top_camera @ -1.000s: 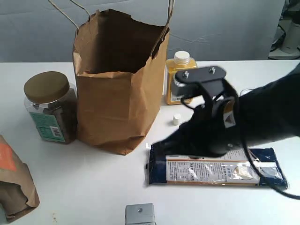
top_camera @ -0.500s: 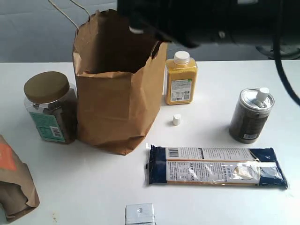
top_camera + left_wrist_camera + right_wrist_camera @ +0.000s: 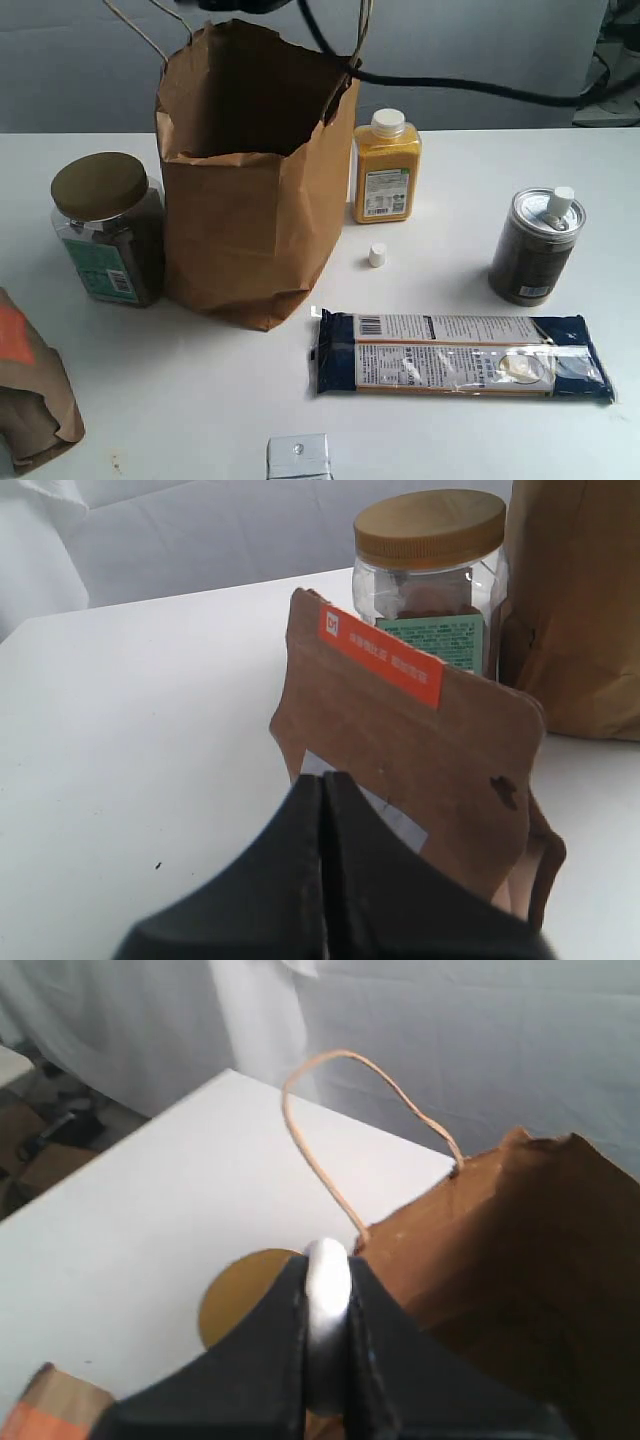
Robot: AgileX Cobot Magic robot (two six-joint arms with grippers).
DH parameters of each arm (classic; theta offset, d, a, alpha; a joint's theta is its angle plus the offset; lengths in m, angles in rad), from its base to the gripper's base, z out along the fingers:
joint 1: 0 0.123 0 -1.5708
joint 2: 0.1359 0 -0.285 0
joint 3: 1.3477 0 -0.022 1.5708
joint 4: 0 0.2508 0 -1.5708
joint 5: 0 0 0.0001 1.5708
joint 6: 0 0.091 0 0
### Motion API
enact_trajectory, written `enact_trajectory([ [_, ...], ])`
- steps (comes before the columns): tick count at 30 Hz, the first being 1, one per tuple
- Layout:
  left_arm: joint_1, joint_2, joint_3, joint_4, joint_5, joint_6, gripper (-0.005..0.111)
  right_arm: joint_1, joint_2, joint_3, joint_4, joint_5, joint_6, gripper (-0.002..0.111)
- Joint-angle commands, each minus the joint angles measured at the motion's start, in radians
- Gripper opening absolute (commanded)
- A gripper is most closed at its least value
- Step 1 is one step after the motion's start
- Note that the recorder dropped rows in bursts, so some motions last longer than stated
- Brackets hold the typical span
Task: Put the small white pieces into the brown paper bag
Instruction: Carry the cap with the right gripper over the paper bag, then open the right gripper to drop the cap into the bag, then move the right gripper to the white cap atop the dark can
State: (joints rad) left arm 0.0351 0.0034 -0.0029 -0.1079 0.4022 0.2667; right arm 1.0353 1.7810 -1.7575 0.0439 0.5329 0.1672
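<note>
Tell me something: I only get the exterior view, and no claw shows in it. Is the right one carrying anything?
Observer: Yes. The right wrist view shows the right gripper shut on a small white piece.
Operator: Is it over the big bag?
Observer: It is close to the brown paper bag, at the rim beside one string handle. Whether it is fully over the opening, I cannot tell.
Operator: And the other claw?
Observer: The left wrist view shows the left gripper shut with nothing between its jaws, pointing at the smaller brown bag with the orange patch.
</note>
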Motion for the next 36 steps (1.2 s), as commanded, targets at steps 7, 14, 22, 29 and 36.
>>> enact_trajectory([
  [7, -0.004, -0.003, 0.003, -0.009, -0.008, -0.002, 0.000, -0.002, 0.126, -0.175, -0.220, 0.191, 0.185, 0.033],
  [14, -0.004, -0.003, 0.003, -0.009, -0.008, -0.002, 0.000, 0.005, 0.089, -0.175, -0.260, 0.240, 0.255, 0.039],
  [22, -0.004, -0.003, 0.003, -0.009, -0.008, -0.002, 0.000, 0.192, -0.152, -0.014, -0.402, 0.391, 0.242, 0.000],
  [29, -0.004, -0.003, 0.003, -0.009, -0.008, -0.002, 0.000, 0.212, -0.456, 0.514, -0.518, 0.247, 0.480, 0.000],
  [36, -0.004, -0.003, 0.003, -0.009, -0.008, -0.002, 0.000, 0.185, -0.628, 0.809, -0.694, 0.348, 0.701, 0.000],
])
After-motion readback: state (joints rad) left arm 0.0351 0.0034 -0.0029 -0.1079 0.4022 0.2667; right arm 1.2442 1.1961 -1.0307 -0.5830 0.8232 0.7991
